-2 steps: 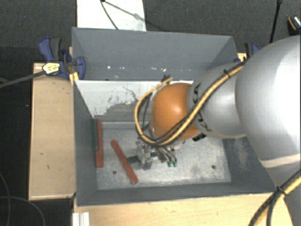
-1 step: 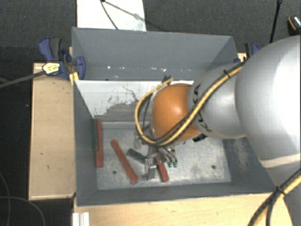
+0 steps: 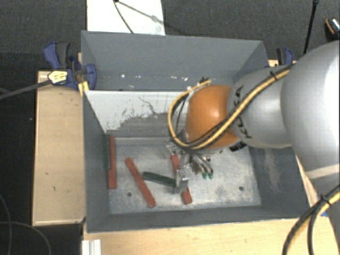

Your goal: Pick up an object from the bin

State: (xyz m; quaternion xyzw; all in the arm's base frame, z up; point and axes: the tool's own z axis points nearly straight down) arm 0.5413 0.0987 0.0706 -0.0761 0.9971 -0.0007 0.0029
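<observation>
Surface: scuffed grey metal bin (image 3: 234, 182)
Tool: pincer (image 3: 183, 180) above thin red stick (image 3: 187, 197), mid-bin; apart or together, cannot tell

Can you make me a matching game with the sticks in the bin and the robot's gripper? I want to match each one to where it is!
Things:
1. up-and-down red stick
2. slanted red stick
3. dark green stick
4. gripper

Places:
A. between the slanted stick and the gripper
B. just below the orange cover
C. along the left wall of the bin
D. between the wall's stick and the green stick

Pairs: 1-C, 2-D, 3-A, 4-B.
</observation>
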